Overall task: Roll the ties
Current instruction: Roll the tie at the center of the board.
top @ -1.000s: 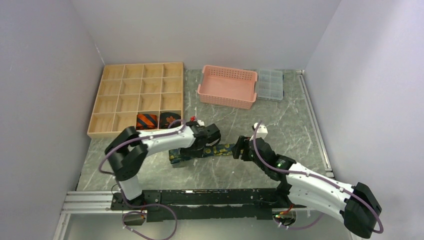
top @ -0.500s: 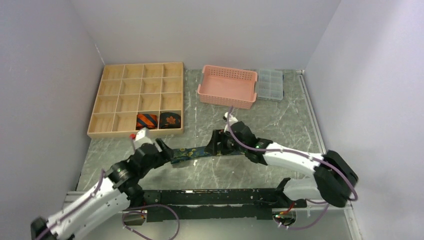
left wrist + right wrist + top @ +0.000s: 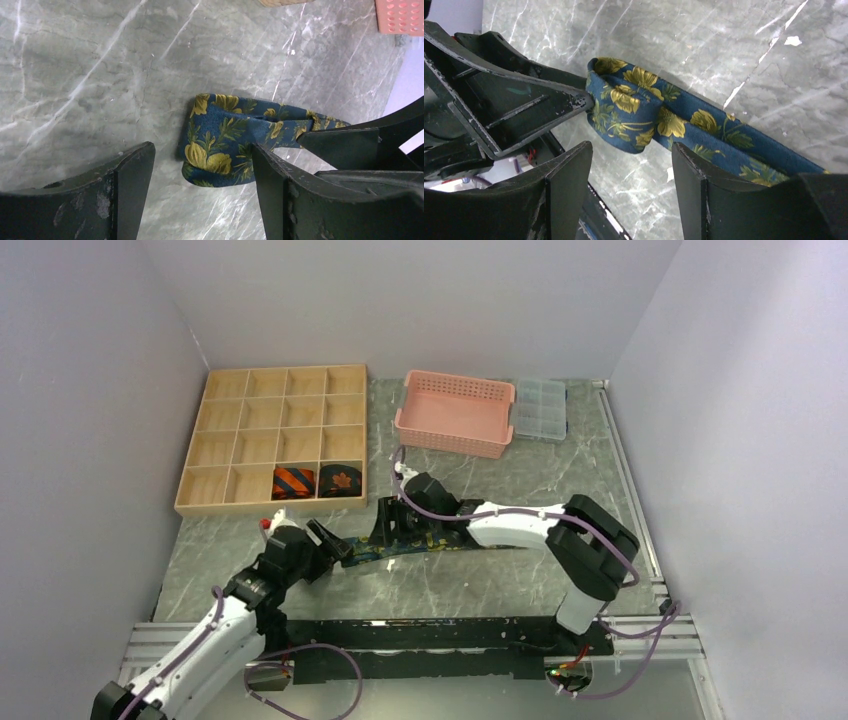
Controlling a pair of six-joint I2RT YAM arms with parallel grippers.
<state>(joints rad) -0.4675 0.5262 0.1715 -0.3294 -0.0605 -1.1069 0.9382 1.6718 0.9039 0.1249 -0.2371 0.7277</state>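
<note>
A dark blue tie with yellow-green flowers [image 3: 440, 541] lies flat across the marble table, its left end [image 3: 220, 142] folded over on itself. My left gripper [image 3: 335, 543] is open at that end, its fingertips [image 3: 142, 155] just short of the fold. From the right, my right gripper [image 3: 388, 527] hangs open over the same end [image 3: 624, 112], not yet gripping it. A rolled orange-and-black striped tie [image 3: 294, 481] and a rolled black tie with an orange leaf [image 3: 340, 479] sit in adjacent front compartments of the wooden tray [image 3: 262, 410].
A pink perforated basket [image 3: 455, 415] and a clear compartment box [image 3: 540, 408] stand at the back of the table. The arms' mounting rail [image 3: 420, 635] runs along the near edge. Walls close in the left, back and right.
My left arm has swung to the left, its gripper now at the tie's left tip. My right gripper has travelled left along the tie to the same end.
</note>
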